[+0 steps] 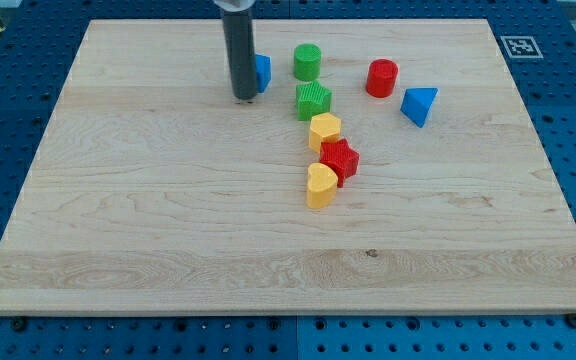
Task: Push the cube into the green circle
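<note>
Table (148, 260): a wooden board on a blue perforated base; its nearest part is bare, and all blocks are gathered beyond it.

Nearest blocks: a yellow heart (320, 186) is seen closest to the view's bottom, touched by a red star (340, 160), with a yellow hexagon (325, 130) just beyond it.

Middle blocks: a green star (313, 100) stands behind the hexagon; a blue triangle (419, 105) lies well to the view's right, with a red cylinder (381, 77) near it.

Rod tip (245, 96): it is planted on the table at the view's left of the cluster.

Pincer: none is fitted, so no spread or pinched state can be told; only a straight dark rod is shown.

Blue cube (262, 72): mostly hidden behind the rod, it is touching or almost touching the rod's right side, slightly beyond the tip.

Green circle (307, 62): taken to be the green cylinder, it stands just to the view's right of the cube, with a small gap between them.

Progress: judged as late; the cube is lined up beside its target but contact is not yet seen.

Remaining: a short push toward the view's right is judged to be needed.
</note>
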